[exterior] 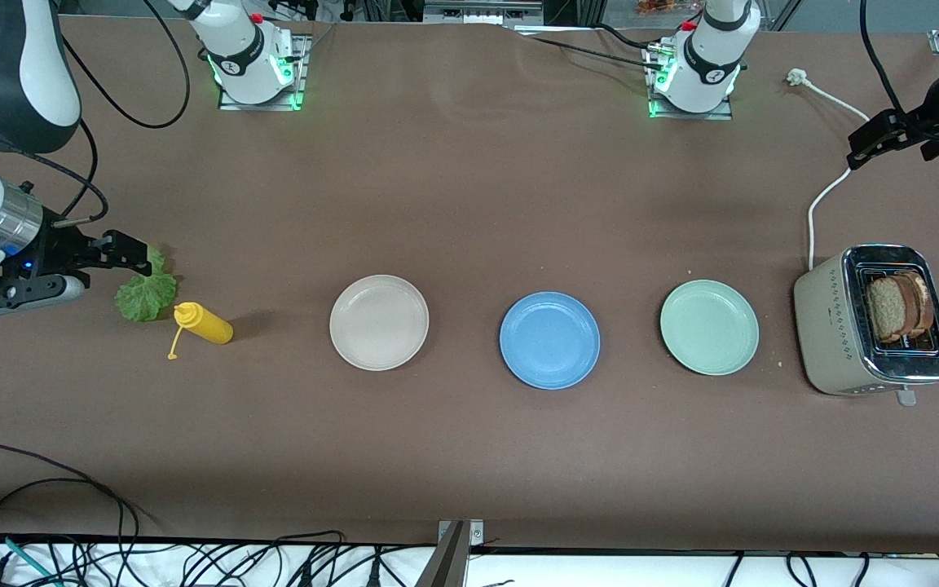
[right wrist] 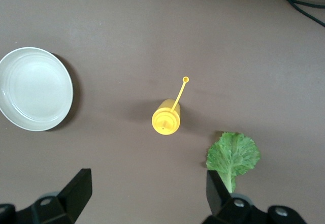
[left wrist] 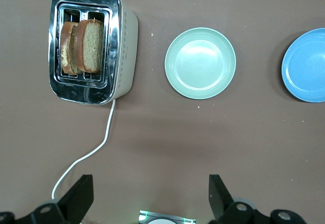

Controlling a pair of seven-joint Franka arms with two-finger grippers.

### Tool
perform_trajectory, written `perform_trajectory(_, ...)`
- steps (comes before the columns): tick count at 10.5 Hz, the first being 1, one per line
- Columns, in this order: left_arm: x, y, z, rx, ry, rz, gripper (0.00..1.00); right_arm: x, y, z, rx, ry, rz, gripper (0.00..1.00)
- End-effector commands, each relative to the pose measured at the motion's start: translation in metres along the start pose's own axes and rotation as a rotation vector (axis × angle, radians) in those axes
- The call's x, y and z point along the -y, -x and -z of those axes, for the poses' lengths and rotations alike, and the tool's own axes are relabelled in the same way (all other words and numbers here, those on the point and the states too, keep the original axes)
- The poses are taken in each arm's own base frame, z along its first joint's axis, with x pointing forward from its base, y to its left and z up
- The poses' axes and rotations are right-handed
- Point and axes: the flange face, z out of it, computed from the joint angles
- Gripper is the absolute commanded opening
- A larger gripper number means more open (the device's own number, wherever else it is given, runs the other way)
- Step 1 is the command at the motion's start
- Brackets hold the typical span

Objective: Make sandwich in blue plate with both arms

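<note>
The blue plate (exterior: 549, 340) sits empty in the middle of the table and shows at the edge of the left wrist view (left wrist: 307, 65). Two brown bread slices (exterior: 900, 306) stand in a toaster (exterior: 836, 326) at the left arm's end, also in the left wrist view (left wrist: 84, 46). A green lettuce leaf (exterior: 146, 293) lies on the table at the right arm's end, also in the right wrist view (right wrist: 232, 155). My right gripper (exterior: 131, 254) hangs open and empty over the table beside the leaf. My left gripper (exterior: 865, 151) hangs open and empty over the toaster's white cord (exterior: 824, 196).
A yellow squeeze bottle (exterior: 202, 323) stands beside the lettuce with its cap hanging off. A beige-white plate (exterior: 379, 322) and a mint-green plate (exterior: 709, 327) flank the blue plate. Loose cables run along the table's edge nearest the front camera (exterior: 46, 505).
</note>
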Motion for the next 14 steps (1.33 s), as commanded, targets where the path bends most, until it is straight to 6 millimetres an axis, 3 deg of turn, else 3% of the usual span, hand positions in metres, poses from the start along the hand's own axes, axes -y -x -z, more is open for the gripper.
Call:
perform_trajectory(1,0.0008,0.0015,0.0039,0.006,0.027,0.004,1.00,-0.0025,-0.0024,0.0006,-0.007,-0.018,0.001,1.00)
perform_trajectory(14,0.0008,0.0015,0.0039,0.006,0.027,0.004,1.00,-0.0086,-0.0034,0.0054,-0.001,-0.008,-0.003,1.00)
